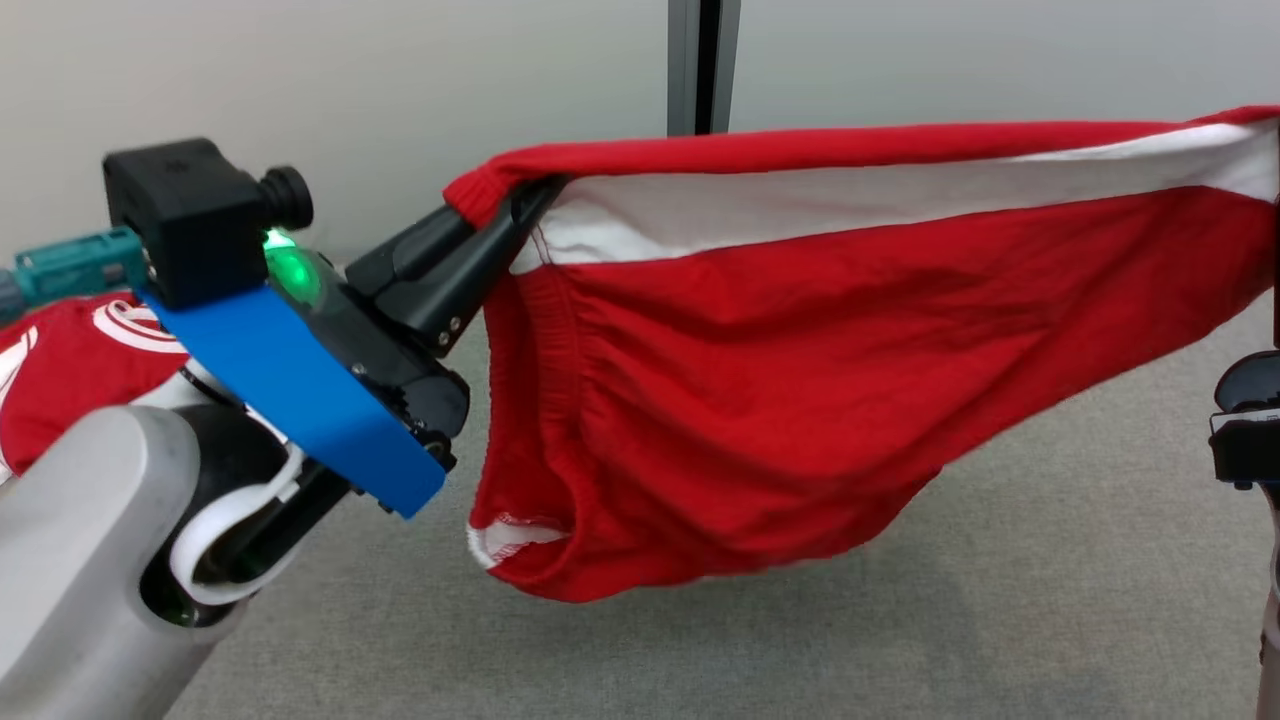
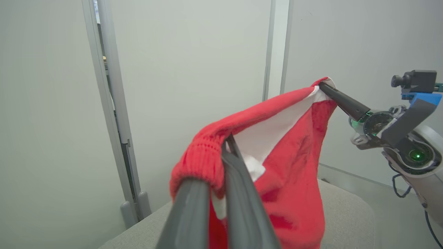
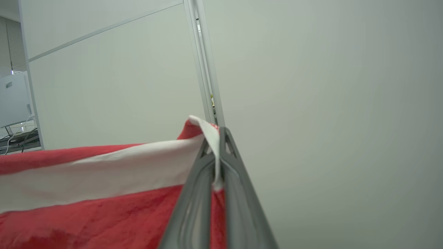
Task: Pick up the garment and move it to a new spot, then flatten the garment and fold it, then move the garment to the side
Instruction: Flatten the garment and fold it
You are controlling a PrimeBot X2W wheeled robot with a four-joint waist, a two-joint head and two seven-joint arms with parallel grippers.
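The garment (image 1: 780,380) is a red knit piece with a white band, stretched out in the air above the grey table (image 1: 1000,620). My left gripper (image 1: 520,205) is shut on its ribbed red corner at the left. In the left wrist view my own fingertips (image 2: 226,147) pinch that ribbed edge of the garment (image 2: 294,173), and my right gripper (image 2: 325,85) holds the far corner. In the right wrist view my right gripper (image 3: 218,141) is shut on the white hem of the garment (image 3: 104,211). The cloth sags between the two grips, and its lowest fold hangs well clear of the table.
A second red cloth (image 1: 70,370) with white print lies at the far left, behind my left forearm. Pale partition walls and a metal post (image 1: 703,65) stand close behind the table. Dark parts of my right arm (image 1: 1245,420) sit at the right edge.
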